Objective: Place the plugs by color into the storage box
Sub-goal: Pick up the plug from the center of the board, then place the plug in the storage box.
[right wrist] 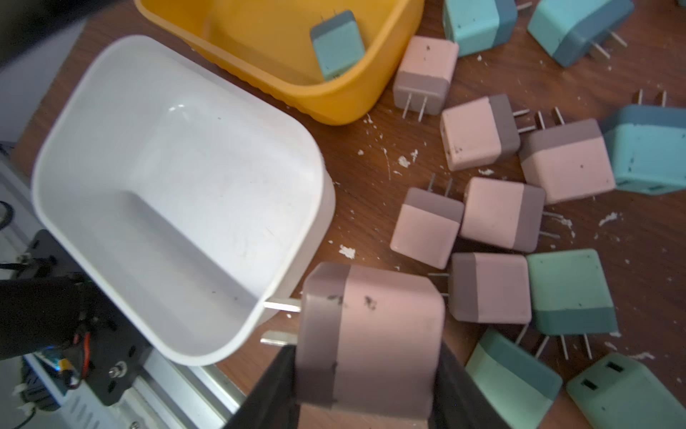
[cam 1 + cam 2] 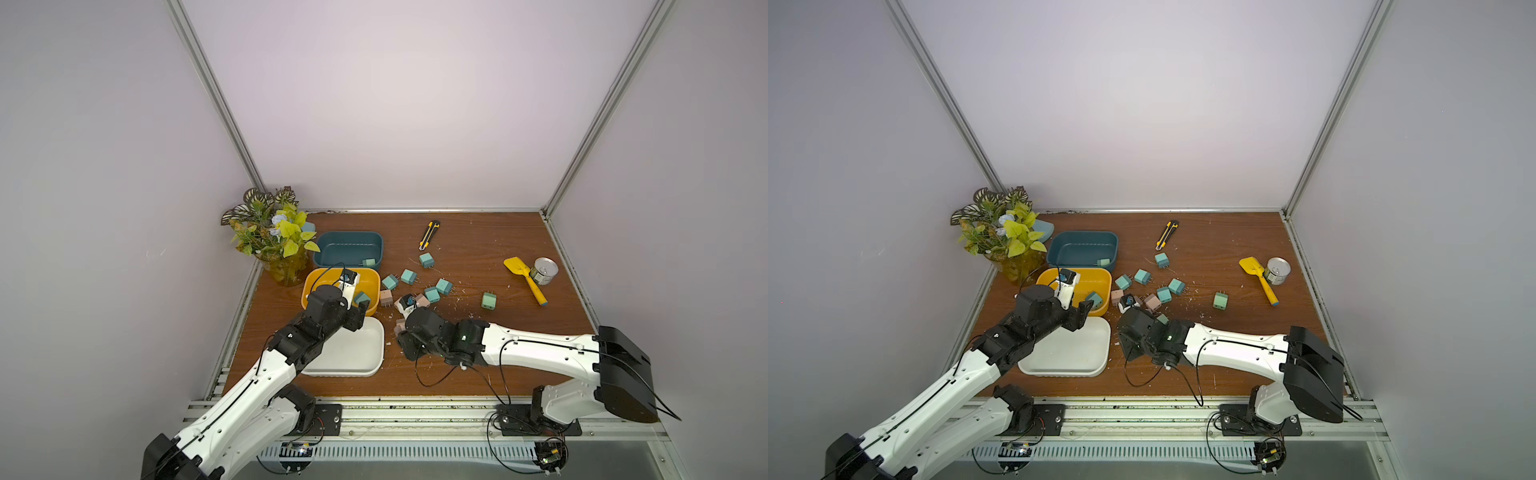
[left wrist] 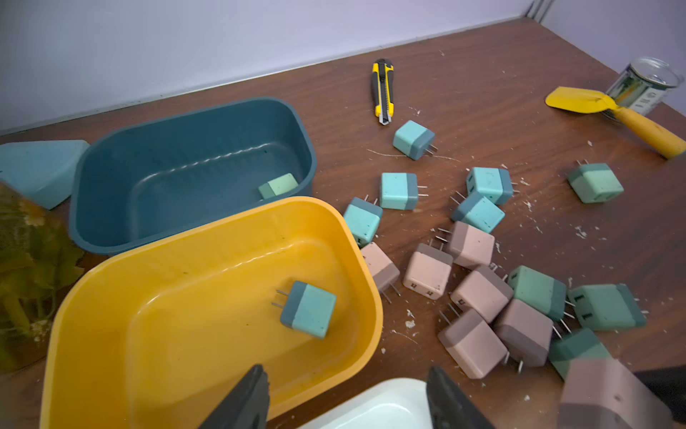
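Right claw [image 1: 365,390] clamps a matte pink plug [image 1: 371,334], prongs toward glossy white bin [image 1: 178,178]; top views hide that grip. Left claw [image 3: 345,375] spread, empty, above yellow bin [image 3: 208,334] rim; one teal plug [image 3: 310,314] inside. Farther, dark-blue bin [image 3: 185,156]: seemingly mint plug [image 3: 280,185]. Loose plugs [image 3: 399,191] litter woodgrain table [image 3: 482,93].

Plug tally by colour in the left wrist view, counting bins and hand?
pink plugs: 7, one in the right hand
teal-blue plugs: 6
mint green plugs: 5
Total: 18
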`<act>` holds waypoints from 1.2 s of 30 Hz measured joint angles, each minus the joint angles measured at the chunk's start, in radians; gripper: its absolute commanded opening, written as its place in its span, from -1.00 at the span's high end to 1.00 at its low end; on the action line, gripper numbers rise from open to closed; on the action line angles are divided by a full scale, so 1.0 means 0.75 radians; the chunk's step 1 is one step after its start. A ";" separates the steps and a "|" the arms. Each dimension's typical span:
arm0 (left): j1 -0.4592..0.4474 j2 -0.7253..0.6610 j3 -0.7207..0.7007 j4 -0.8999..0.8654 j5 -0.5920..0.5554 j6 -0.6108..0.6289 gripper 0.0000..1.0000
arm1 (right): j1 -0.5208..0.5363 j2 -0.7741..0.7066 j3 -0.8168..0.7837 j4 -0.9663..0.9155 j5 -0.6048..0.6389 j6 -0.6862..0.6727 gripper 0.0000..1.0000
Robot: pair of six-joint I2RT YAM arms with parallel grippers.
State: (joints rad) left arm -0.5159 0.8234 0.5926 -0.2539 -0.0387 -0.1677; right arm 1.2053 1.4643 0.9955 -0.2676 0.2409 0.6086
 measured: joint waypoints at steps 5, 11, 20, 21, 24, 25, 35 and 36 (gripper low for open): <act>0.000 0.002 0.030 -0.070 -0.104 -0.034 -0.39 | 0.015 0.005 0.058 0.032 -0.018 -0.023 0.05; 0.000 -0.109 0.039 -0.119 -0.181 -0.064 -0.43 | 0.024 0.038 0.058 0.063 -0.066 -0.058 0.04; 0.000 -0.138 0.039 -0.119 -0.243 -0.072 -0.45 | 0.047 0.191 0.148 0.072 -0.125 -0.114 0.01; 0.000 -0.130 0.039 -0.122 -0.245 -0.073 -0.45 | 0.049 0.201 0.159 0.075 -0.128 -0.118 0.01; 0.000 -0.123 0.037 -0.125 -0.251 -0.077 -0.45 | 0.050 0.232 0.185 0.096 -0.158 -0.126 0.01; 0.000 -0.123 0.036 -0.126 -0.255 -0.077 -0.46 | 0.050 0.242 0.193 0.101 -0.165 -0.129 0.01; 0.000 -0.123 0.031 -0.125 -0.279 -0.077 -0.47 | 0.056 0.456 0.343 0.131 -0.240 -0.129 -0.02; 0.000 -0.124 0.031 -0.125 -0.281 -0.077 -0.47 | 0.060 0.474 0.355 0.131 -0.245 -0.129 -0.04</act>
State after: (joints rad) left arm -0.5159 0.7307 0.6159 -0.3473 -0.2493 -0.2253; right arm 1.2499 1.8198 1.2613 -0.1692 0.0574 0.5121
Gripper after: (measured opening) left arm 0.732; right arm 0.513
